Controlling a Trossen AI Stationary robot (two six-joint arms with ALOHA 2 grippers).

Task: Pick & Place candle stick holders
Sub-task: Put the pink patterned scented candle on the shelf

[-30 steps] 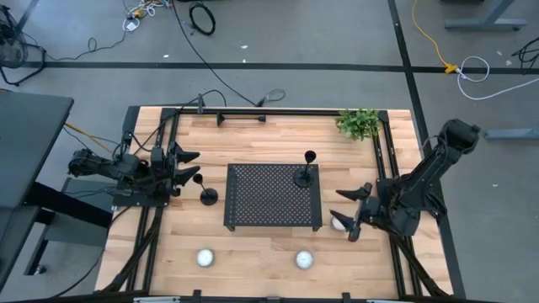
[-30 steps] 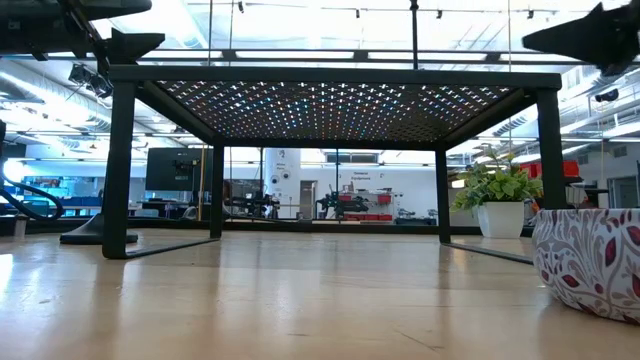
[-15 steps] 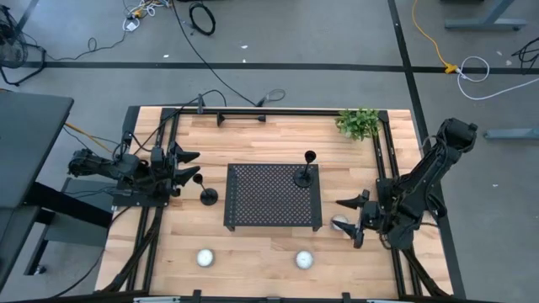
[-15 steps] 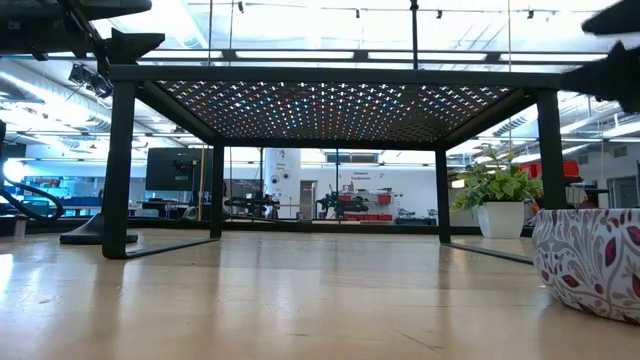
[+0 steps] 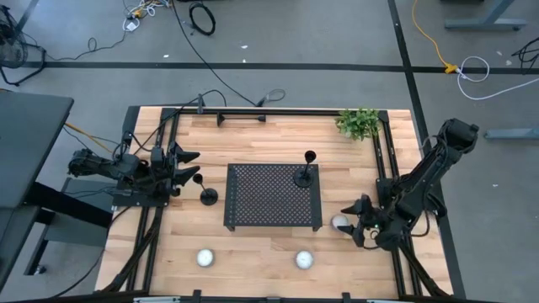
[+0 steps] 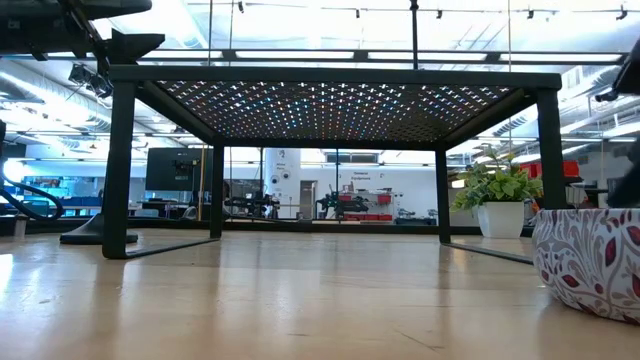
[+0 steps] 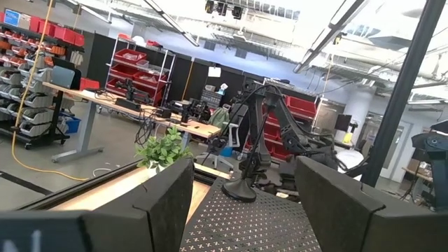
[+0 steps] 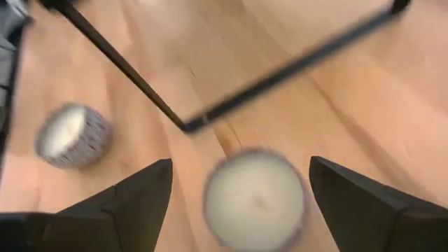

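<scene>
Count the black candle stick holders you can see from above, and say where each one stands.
3: one candle stick holder stands on the perforated tray, near its back right corner; another holder stands on the table just left of the tray; the third lies on its side at the back of the table, behind the tray. More may be hidden.

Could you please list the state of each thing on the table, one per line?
Candle stick holder on tray: upright on the tray's top.
Candle stick holder beside tray: upright on the table, left of the tray.
Candle stick holder behind tray: lying on its side on the table.
Tray: standing on its legs.
Candle: upright, unlit, under the right gripper.
Left gripper: jaws open, empty.
Right gripper: jaws open, above the candle.
</scene>
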